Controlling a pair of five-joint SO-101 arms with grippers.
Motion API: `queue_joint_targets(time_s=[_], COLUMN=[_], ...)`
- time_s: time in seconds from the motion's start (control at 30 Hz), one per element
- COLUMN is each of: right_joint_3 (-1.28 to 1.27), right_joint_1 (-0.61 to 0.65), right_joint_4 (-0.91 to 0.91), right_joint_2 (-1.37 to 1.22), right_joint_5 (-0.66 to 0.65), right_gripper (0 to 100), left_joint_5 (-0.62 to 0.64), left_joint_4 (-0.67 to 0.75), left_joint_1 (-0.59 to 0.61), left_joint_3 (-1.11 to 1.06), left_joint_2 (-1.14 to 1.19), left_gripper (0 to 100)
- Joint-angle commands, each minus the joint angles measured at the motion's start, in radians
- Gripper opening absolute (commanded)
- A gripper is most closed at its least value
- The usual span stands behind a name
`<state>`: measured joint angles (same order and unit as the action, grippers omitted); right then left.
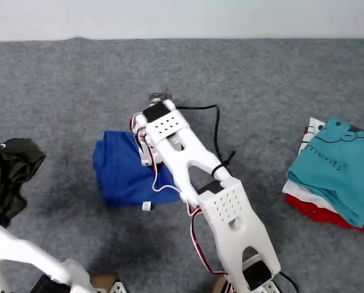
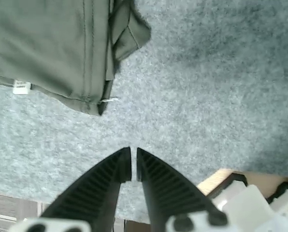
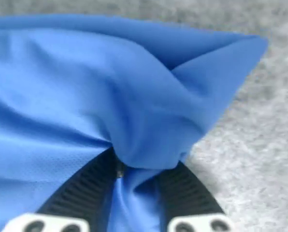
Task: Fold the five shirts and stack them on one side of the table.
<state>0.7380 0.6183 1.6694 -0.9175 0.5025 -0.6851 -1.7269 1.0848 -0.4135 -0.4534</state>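
On the grey desk (image 1: 280, 85), right fingers (image 3: 81, 188) pinch a bunched fold of blue cloth shirt (image 3: 86, 87): soft, limp, light; I'd grip corners. Left fingers (image 2: 105, 183) nearly closed, empty.

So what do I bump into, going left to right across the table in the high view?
green shirt → blue shirt → shirt stack
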Motion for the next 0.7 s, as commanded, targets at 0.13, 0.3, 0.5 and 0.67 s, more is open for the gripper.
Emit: queue_joint_targets(time_s=[0.13,0.3,0.5,0.67], right_joint_3=[0.083,0.089,0.091,0.091], right_joint_1=[-0.165,-0.309,-0.493,-0.616], right_joint_4=[0.128,0.125,0.056,-0.150], right_joint_2=[0.025,0.157,0.251,0.225], right_joint_5=[-0.233,-0.453,-0.904,-1.255], right_gripper=[0.9,0.9,0.9,0.9], left_joint_5=[0.003,-0.002,-0.002,-0.002], left_joint_4=[0.040,0.040,0.040,0.040], left_joint_1=[-0.008,-0.008,-0.009,-0.009], left_joint_3=[0.001,0.002,0.002,0.002], left_joint_2=[-0.023,-0.025,-0.025,-0.025], left_gripper=[3,3,3,3])
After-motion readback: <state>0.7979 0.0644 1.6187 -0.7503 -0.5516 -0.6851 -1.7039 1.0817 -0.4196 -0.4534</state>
